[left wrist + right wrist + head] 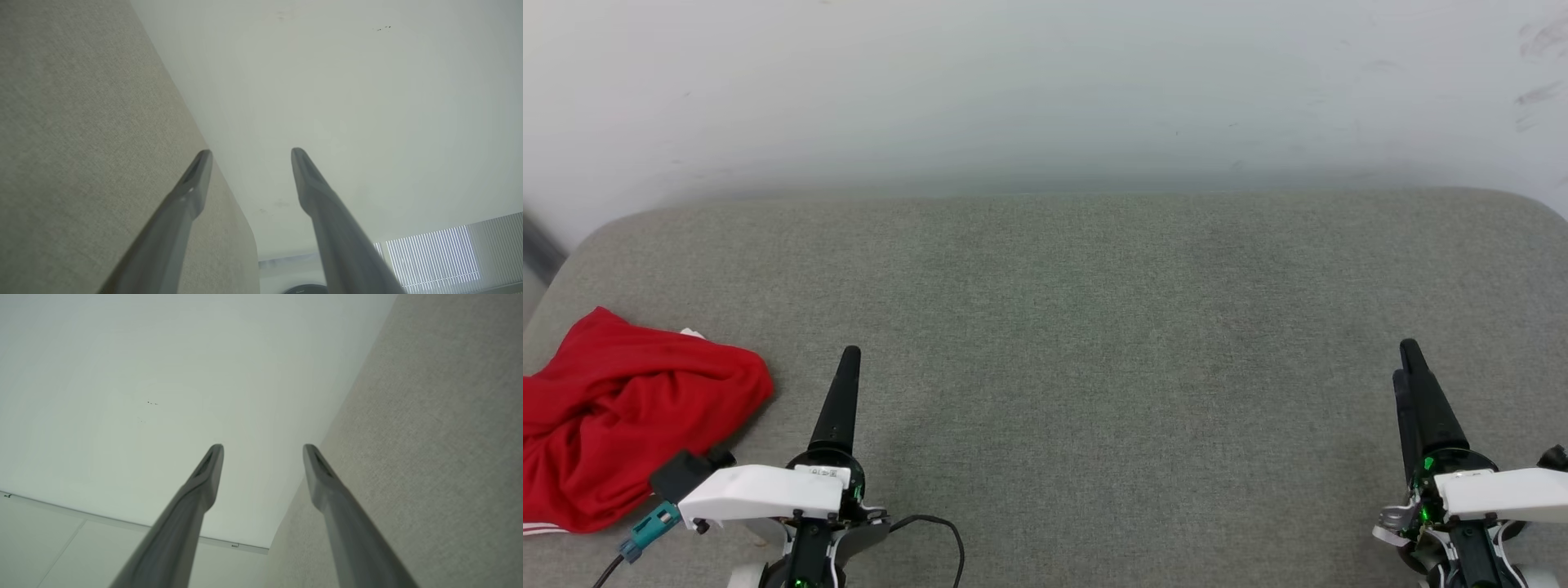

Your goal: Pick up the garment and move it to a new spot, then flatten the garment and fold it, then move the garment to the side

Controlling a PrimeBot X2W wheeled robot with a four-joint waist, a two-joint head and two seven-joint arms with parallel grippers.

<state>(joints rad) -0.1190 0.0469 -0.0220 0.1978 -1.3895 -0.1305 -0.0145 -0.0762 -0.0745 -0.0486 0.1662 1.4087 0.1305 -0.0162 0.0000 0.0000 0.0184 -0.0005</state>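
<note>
The garment (621, 416) lies crumpled in a red heap at the left edge of the grey cushioned surface (1094, 327), with a bit of white at its top and striped trim at its lower edge. Its print is hidden. My left gripper (849, 353) hovers just right of the heap, apart from it, turned on edge in the head view. The left wrist view shows the left gripper (250, 153) open with nothing between its fingers. My right gripper (1409, 355) stands far to the right; the right gripper (263, 448) is also open and holds nothing.
A pale wall (1045, 90) rises behind the cushion's far edge. The cushion's rounded left corner (596, 237) drops off near the garment. A window blind (433, 253) shows in the left wrist view. A cable (939, 531) trails beside the left wrist.
</note>
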